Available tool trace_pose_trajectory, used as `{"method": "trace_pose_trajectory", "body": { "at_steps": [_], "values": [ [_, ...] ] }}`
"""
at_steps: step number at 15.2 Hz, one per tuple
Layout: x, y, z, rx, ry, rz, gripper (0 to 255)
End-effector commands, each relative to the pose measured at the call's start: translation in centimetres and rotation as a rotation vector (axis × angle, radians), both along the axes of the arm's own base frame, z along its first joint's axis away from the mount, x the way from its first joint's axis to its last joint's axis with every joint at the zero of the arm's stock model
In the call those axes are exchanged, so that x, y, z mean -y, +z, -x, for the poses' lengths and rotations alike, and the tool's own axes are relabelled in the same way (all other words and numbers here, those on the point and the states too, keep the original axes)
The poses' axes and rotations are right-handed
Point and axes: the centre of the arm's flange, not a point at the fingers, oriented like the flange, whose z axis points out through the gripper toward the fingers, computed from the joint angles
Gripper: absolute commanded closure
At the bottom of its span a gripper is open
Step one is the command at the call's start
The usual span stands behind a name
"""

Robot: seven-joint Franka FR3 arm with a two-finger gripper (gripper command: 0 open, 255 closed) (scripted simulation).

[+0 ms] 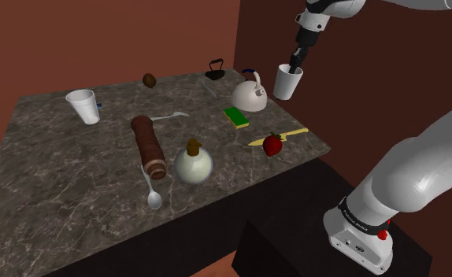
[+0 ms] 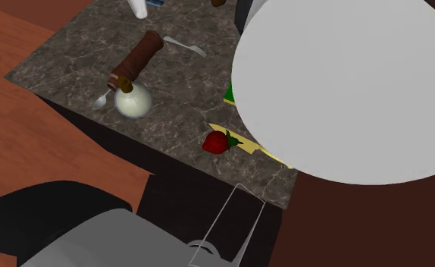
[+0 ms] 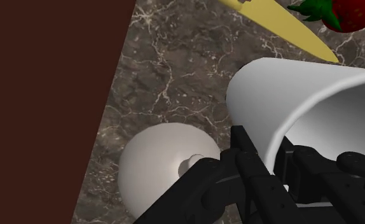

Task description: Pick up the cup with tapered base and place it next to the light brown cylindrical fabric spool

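A white cup with a tapered base [image 1: 288, 81] hangs in the air above the back right of the dark marble table [image 1: 59, 181], over a white kettle [image 1: 250, 96]. My gripper [image 1: 295, 63] is shut on the cup's rim from above. In the wrist view the cup [image 3: 302, 102] lies across the gripper [image 3: 273, 165], one black finger inside the wall and one outside. The brown cylindrical spool [image 1: 148, 145] lies on its side near the table's middle, well to the shoulder view's left of the cup; it also lies there in the second exterior view [image 2: 136, 57].
A second white cup [image 1: 83, 106] stands at the back left. A round cream bottle [image 1: 194, 165] and spoon [image 1: 153, 195] lie beside the spool. A green sponge [image 1: 236, 117], strawberry [image 1: 273, 145] and yellow knife [image 1: 283, 136] sit near the right edge. A black iron [image 1: 215, 72] stands at the back.
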Motion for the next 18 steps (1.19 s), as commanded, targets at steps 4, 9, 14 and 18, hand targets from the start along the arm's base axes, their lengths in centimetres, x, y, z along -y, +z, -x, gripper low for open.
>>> {"method": "trace_pose_trajectory", "body": {
  "at_steps": [4,9,14,18],
  "values": [
    [0.1,2.7,0.0,0.0,0.0,0.0,255],
    [-2.2,4.0,-1.3,0.0,0.0,0.0,255],
    [-7.9,4.0,-4.6,0.0,0.0,0.0,255],
    [-12.5,4.1,-7.2,0.0,0.0,0.0,255]
  ]
}}
